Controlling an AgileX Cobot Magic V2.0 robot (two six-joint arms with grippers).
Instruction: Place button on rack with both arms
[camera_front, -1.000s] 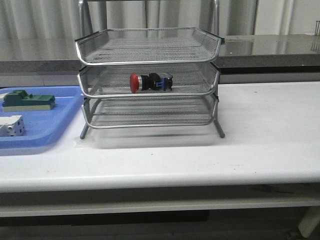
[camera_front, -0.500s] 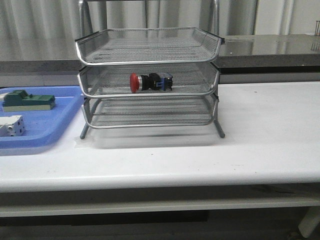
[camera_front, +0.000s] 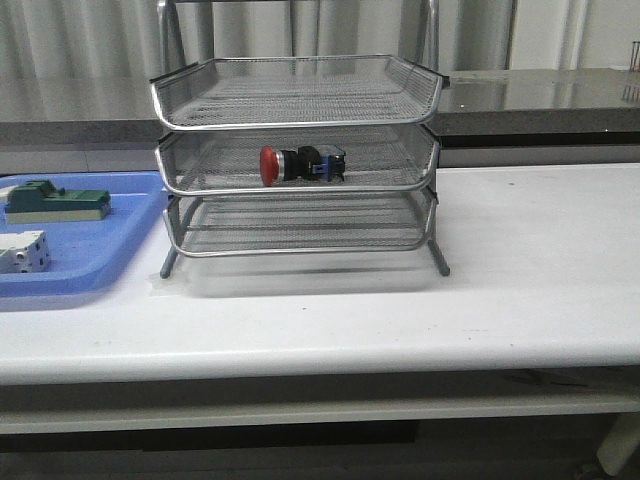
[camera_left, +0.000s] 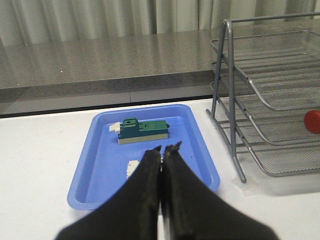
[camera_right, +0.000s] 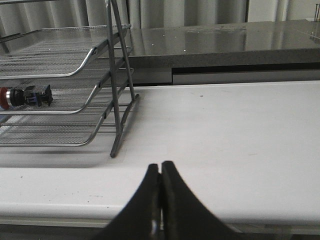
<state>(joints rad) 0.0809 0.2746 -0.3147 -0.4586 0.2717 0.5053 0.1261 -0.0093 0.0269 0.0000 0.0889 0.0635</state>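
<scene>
The button (camera_front: 301, 164), with red head, black body and blue rear block, lies on its side in the middle tier of the silver wire rack (camera_front: 296, 104). It also shows in the right wrist view (camera_right: 26, 97), and its red head peeks out in the left wrist view (camera_left: 313, 121). My left gripper (camera_left: 164, 148) is shut and empty above the blue tray (camera_left: 95, 165), well away from the rack (camera_left: 235, 120). My right gripper (camera_right: 160, 165) is shut and empty over the white table, apart from the rack (camera_right: 117, 100). Neither arm shows in the front view.
The blue tray (camera_front: 95, 262) sits left of the rack and holds a green block (camera_front: 56, 201) and a white boxy component (camera_front: 24, 251). The green block also shows in the left wrist view (camera_left: 142, 130). A grey counter (camera_front: 540, 95) runs behind the table.
</scene>
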